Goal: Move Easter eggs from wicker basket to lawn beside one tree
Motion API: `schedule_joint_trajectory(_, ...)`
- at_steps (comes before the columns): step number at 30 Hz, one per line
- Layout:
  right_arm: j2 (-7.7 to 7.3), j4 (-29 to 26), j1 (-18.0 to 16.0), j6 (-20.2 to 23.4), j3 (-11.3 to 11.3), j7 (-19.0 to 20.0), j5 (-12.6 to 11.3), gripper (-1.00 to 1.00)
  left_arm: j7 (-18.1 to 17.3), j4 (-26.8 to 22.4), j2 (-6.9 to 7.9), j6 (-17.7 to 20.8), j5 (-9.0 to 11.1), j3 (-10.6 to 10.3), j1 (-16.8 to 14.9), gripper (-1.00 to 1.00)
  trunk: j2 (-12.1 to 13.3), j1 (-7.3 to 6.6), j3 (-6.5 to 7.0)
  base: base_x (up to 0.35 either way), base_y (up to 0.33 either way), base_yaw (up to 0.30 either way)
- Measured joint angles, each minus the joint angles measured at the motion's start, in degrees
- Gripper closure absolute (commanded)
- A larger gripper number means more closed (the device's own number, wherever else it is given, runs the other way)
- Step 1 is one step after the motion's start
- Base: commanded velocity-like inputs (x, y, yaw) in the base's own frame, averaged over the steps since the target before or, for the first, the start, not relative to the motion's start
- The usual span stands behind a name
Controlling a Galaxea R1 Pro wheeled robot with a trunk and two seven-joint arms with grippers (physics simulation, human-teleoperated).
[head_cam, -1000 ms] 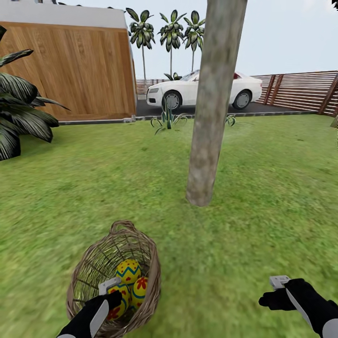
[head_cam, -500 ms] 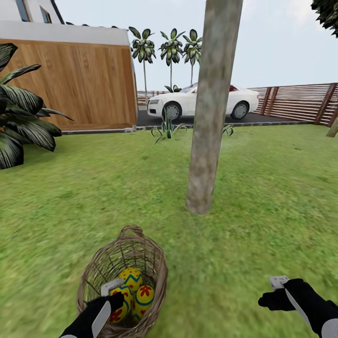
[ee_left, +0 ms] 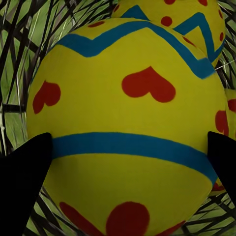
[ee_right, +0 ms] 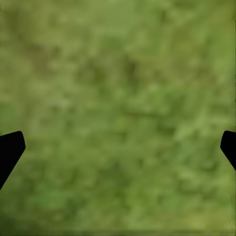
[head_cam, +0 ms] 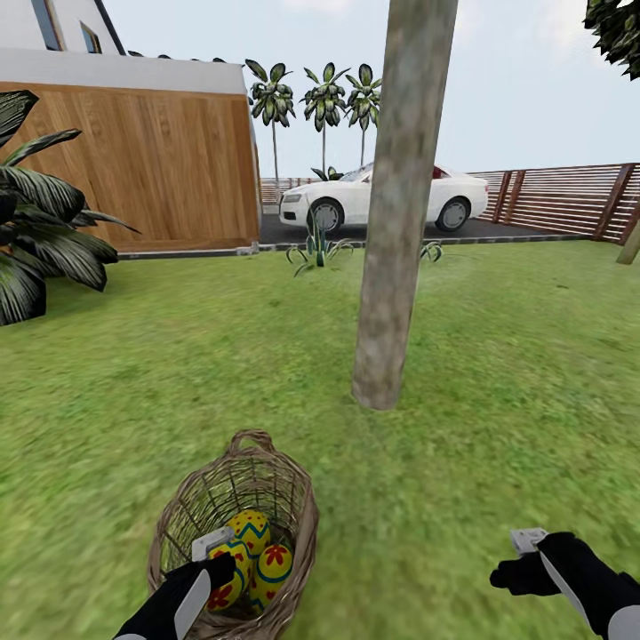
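The wicker basket (head_cam: pixel 298 524) lies tilted on the lawn (head_cam: pixel 498 373), just in front of the tree (head_cam: pixel 391 231). Three yellow Easter eggs with red marks and blue zigzags sit inside it: one (head_cam: pixel 252 530) farthest from me, one (head_cam: pixel 275 561) on the right and one (head_cam: pixel 233 569) nearest me. My left gripper (head_cam: pixel 220 564) reaches into the basket. In the left wrist view its fingertips (ee_left: pixel 27 172) press both sides of a heart-painted egg (ee_left: pixel 128 128), so my left gripper (ee_left: pixel 130 157) is shut on it. My right gripper (head_cam: pixel 516 573) hovers open over bare grass (ee_right: pixel 118 98).
A dark broad-leaved plant (head_cam: pixel 36 231) stands at the left. A wooden wall (head_cam: pixel 151 169), a white car (head_cam: pixel 382 196) and a slatted fence (head_cam: pixel 560 200) line the far side. Small spiky plants (head_cam: pixel 316 249) grow behind the tree. Open grass lies all around the trunk.
The whole head view has shifted, so the camera moved; basket and tree base now sit slightly lower in frame. My left gripper stays in the basket at the eggs, and the right arm holds still.
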Motion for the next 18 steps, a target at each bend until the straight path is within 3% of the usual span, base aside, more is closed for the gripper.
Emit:
schedule_joint_trajectory(6,0.01,0.13,0.00,0.01,-0.03,-0.10,0.00,-1.00,0.00,0.00,0.00,0.00,0.00,0.00,0.00,1.00,0.00,0.00,0.00,0.000,0.000,0.000)
schedule_joint_trajectory(16,-0.06,-0.66,0.00,0.38,0.87,0.34,0.00,-1.00,0.08,-0.07,0.09,0.26,0.09,-0.04,0.00,1.00,0.51,-0.45,2.17,0.000,0.000,0.000)
schedule_joint_trajectory(18,-0.77,-0.66,0.00,0.58,1.07,0.56,0.02,-1.00,0.03,-0.30,0.26,0.62,0.19,0.11,0.00,1.00,1.31,-0.89,2.53,0.000,0.000,0.000)
